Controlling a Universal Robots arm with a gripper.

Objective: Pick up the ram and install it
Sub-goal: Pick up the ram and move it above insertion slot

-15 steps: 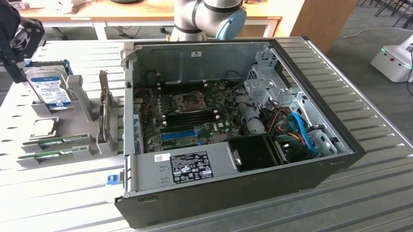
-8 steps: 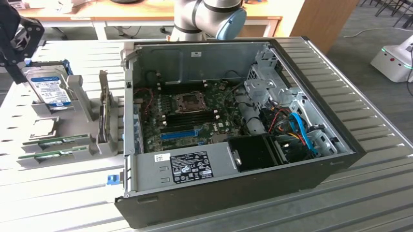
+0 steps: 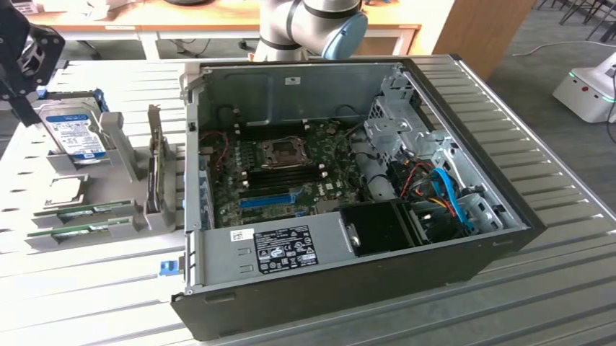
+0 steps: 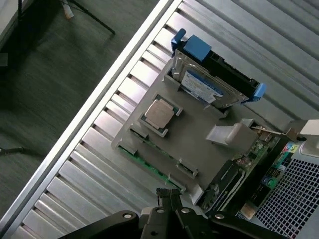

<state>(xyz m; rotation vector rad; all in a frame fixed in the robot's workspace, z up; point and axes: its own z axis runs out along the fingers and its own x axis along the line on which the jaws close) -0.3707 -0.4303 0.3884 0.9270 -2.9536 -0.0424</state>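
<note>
Nearest in the exterior view is the table (image 3: 539,238), a top of long ribbed pale metal slats running edge to edge. In the wrist view the table (image 4: 75,199) ends in a straight metal rim.

The open case (image 3: 318,288) lies on its side in the middle of the table. Its green board (image 3: 288,173) faces up, with a blue slot (image 3: 265,200) on it and blue and orange cables toward the exterior view's right.

A grey tray (image 3: 43,209) sits just beside the case, on the exterior view's left. Both sticks stand on their long edges in its front slots, side by side. The front ram (image 3: 72,230) (image 4: 149,169) is by the tray's edge. The back ram (image 3: 94,210) (image 4: 162,153) is next to it, toward the CPU (image 3: 58,189) (image 4: 159,113). Behind the CPU, the drive (image 3: 77,133) (image 4: 204,84) stands tilted in blue holders.

The gripper (image 3: 24,108) (image 4: 169,196) hangs above the tray, apart from everything on it. It is clenched, its fingers pressed together with nothing between them. In the wrist view its tip is over the end of the front ram.

The arm (image 3: 298,29) rises at the table's far edge. Past it stand a wooden desk (image 3: 192,29) and a wooden panel (image 3: 481,29). The floor (image 3: 549,43) (image 4: 50,74) is dark grey. A white machine (image 3: 587,86) stands on it at the exterior view's right.
</note>
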